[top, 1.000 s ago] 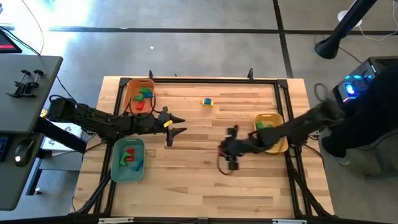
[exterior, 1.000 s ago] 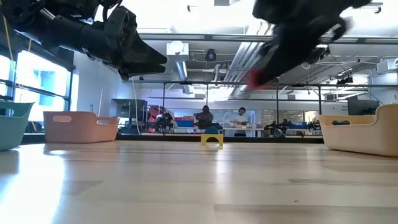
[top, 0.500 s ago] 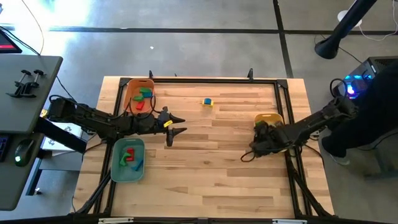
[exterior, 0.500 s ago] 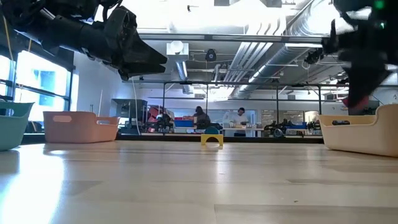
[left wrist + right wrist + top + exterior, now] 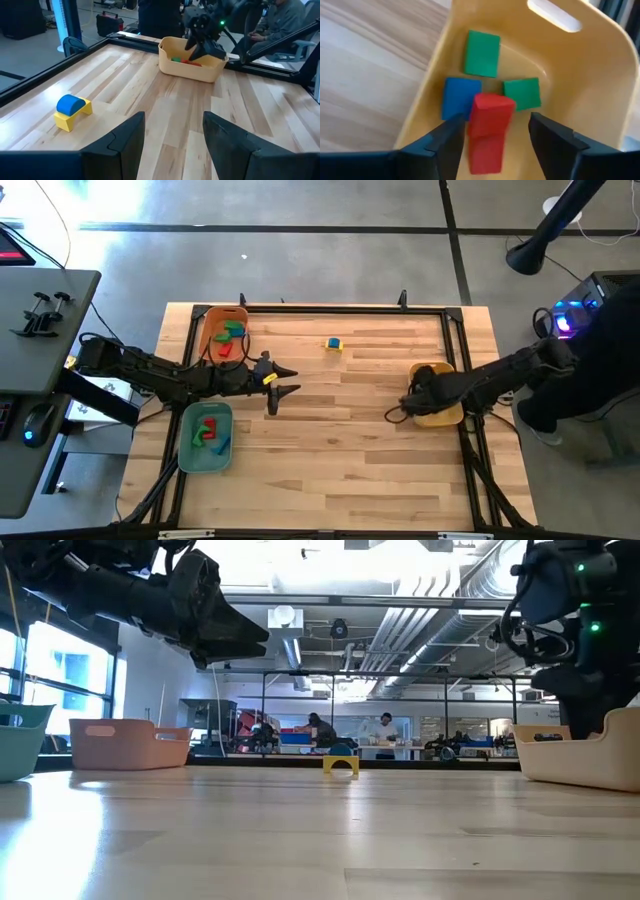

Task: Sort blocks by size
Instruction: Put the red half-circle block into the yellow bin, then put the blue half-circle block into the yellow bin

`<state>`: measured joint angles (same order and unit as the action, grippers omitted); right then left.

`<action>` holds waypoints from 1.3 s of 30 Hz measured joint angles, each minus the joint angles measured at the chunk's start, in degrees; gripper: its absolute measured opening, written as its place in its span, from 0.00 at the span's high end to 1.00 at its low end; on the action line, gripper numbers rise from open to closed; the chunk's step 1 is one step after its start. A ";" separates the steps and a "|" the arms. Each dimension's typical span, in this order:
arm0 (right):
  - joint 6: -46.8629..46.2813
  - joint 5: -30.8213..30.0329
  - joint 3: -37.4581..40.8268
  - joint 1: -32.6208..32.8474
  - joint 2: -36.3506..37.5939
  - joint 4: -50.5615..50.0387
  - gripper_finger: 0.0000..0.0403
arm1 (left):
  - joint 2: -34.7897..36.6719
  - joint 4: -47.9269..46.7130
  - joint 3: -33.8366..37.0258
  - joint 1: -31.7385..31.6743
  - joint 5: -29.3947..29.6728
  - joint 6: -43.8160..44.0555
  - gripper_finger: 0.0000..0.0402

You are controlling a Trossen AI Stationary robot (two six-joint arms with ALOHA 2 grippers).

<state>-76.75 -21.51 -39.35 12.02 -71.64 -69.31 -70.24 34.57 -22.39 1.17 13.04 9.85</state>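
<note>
From above, the right gripper (image 5: 410,395) hangs over the yellow tray (image 5: 446,418) at the right edge of the table (image 5: 340,450), but the arm hides what lies inside. The right wrist view fills that in: the jaws stand released, wide apart, with a red block (image 5: 489,131) in the gap between the two fingers, touching neither, and lying in the tray. Just past the red block, farther from the jaws, a blue block (image 5: 456,96) and a small green block (image 5: 522,93) flank it, and a larger green block (image 5: 482,54) lies beyond those, toward the tray's handle slot. The low view shows only the tray's outer wall and the gripper above its rim, nothing of the contents. The left gripper (image 5: 286,381) waits over the table's left half, between the orange tray (image 5: 210,320) and the teal tray (image 5: 190,455); its jaws are parted with nothing between them, as its own wrist view makes plain. That wrist view also shows what the overhead picture renders tiny: well ahead of the left jaws and off to one side, a yellow arch block (image 5: 71,116) with a blue half-round block (image 5: 70,103) seated on top, standing alone on the bare wood. The overhead view alone shows red, green and blue blocks already in the orange and teal trays.
</note>
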 joint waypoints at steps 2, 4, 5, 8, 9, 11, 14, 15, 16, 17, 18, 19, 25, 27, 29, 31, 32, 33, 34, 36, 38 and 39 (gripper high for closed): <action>0.65 0.29 0.00 -0.59 0.00 -0.91 0.43 | 0.00 0.02 0.00 0.00 0.02 0.02 0.54; 0.78 0.31 0.00 -0.97 0.02 -1.77 0.41 | 0.00 -0.02 0.00 0.00 0.02 0.04 0.54; 0.81 0.28 0.00 -1.14 0.02 -2.19 0.40 | 0.00 0.01 0.00 0.00 0.02 0.09 0.54; 0.99 -1.98 -0.05 -1.14 0.04 -2.03 0.40 | 0.00 0.00 0.00 -0.01 0.01 0.39 0.54; 0.85 -3.18 -0.34 -0.93 0.04 -2.48 0.40 | 0.00 0.01 0.00 0.00 0.02 0.39 0.54; 0.34 -5.82 -2.12 -0.32 0.04 -3.89 0.40 | 0.00 0.00 0.00 0.00 0.03 0.41 0.54; -0.79 -8.05 -6.39 0.53 0.04 -5.85 0.41 | 0.00 0.02 0.00 -0.02 0.02 0.42 0.54; -0.53 -8.27 -8.11 0.66 0.04 -5.89 0.41 | 0.00 0.03 0.00 -0.01 0.04 0.40 0.54; 0.09 -8.67 -9.84 0.83 0.07 -5.78 0.41 | 0.00 0.15 0.00 0.00 0.11 0.11 0.54; 1.06 -9.45 -11.44 1.11 0.07 -5.32 0.41 | 0.00 0.43 0.00 0.03 0.41 -0.40 0.54; 2.82 -10.78 -12.80 1.52 0.07 -4.45 0.41 | 0.00 0.90 0.00 0.19 0.63 -1.07 0.54; 4.98 -12.22 -13.89 1.94 0.09 -2.87 0.41 | 0.00 1.55 0.00 0.30 0.81 -1.56 0.54; 28.89 -19.59 -14.82 3.01 0.07 19.04 0.41 | 0.00 3.40 0.00 0.05 3.20 -2.86 0.54; 37.75 -19.06 -12.65 2.23 0.07 29.17 0.41 | -0.43 4.46 -0.19 -0.02 5.22 -4.30 0.55; 45.95 -16.51 -9.84 0.94 0.04 40.48 0.41 | -1.22 4.17 -1.17 -0.35 6.51 -5.04 0.56; 52.28 -12.38 -6.35 -0.80 0.04 51.39 0.41 | -2.73 4.06 -3.16 -1.30 6.86 -5.51 0.59; 54.64 -10.33 -4.42 -1.67 0.02 56.67 0.41 | -3.66 3.24 -4.46 -2.16 6.89 -5.83 0.60; 56.30 -8.30 -2.36 -2.55 0.02 61.88 0.41 | -4.74 1.65 -6.34 -3.07 7.00 -6.62 0.61; 57.63 -6.55 -0.45 -3.32 0.00 67.02 0.41 | -5.93 -0.73 -8.49 -4.08 7.03 -7.85 0.62; 58.76 -4.01 3.36 -4.37 -0.01 76.40 0.41 | -8.31 -7.76 -13.16 -6.37 6.94 -11.20 0.64; 58.72 -2.50 6.93 -4.93 -0.35 84.54 0.41 | -11.49 -13.61 -18.30 -8.98 5.93 -14.84 0.65; 58.65 -2.08 8.48 -4.90 -0.66 87.75 0.41 | -13.01 -16.81 -20.72 -10.44 4.52 -16.61 0.65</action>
<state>-18.10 -23.59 -30.88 7.12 -72.30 18.45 -83.25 17.76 -43.11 -9.27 17.55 -6.76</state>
